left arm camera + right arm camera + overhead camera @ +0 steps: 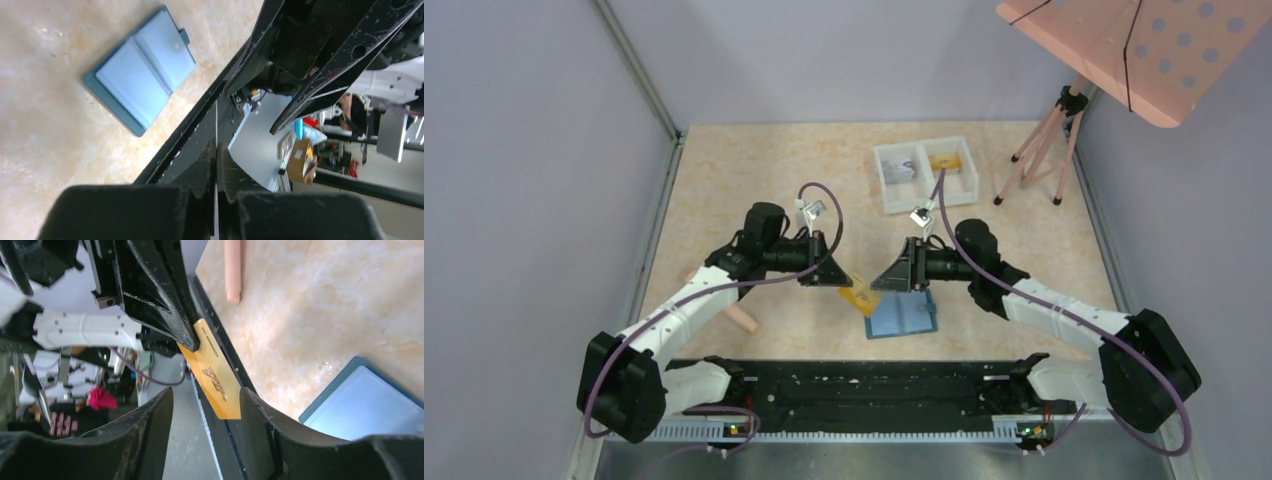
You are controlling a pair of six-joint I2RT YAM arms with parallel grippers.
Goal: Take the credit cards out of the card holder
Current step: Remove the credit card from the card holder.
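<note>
Left pincer point(840, 282): it is shut tight on one end of the gold card point(215, 380). It holds the card up in the air above the surface point(754, 180).
Right pincer point(206, 395): it is open. Its two fingers stand apart, and the free end of the gold card sits in the gap between them. The card is right next to one finger, but I cannot tell if it touches.
Gold card: it hangs between the two pincers, out of the wallet point(902, 316) and just over the wallet's left side. It has raised letters on its face. From the left wrist it shows only as a thin edge between the shut fingers.
Wallet: it lies flat and open on the surface, under the right pincer, with the light blue inside facing up. A little tab sticks out from one edge.
Tray point(882, 182): it is white and has two boxes. It sits at the far side of the surface, well apart from the wallet.
Grey card point(901, 171): it lies in the left box of the tray.
Other gold card point(944, 160): it lies in the right box of the tray.
Pink stick point(742, 318): it lies on the surface beside the left arm.
</note>
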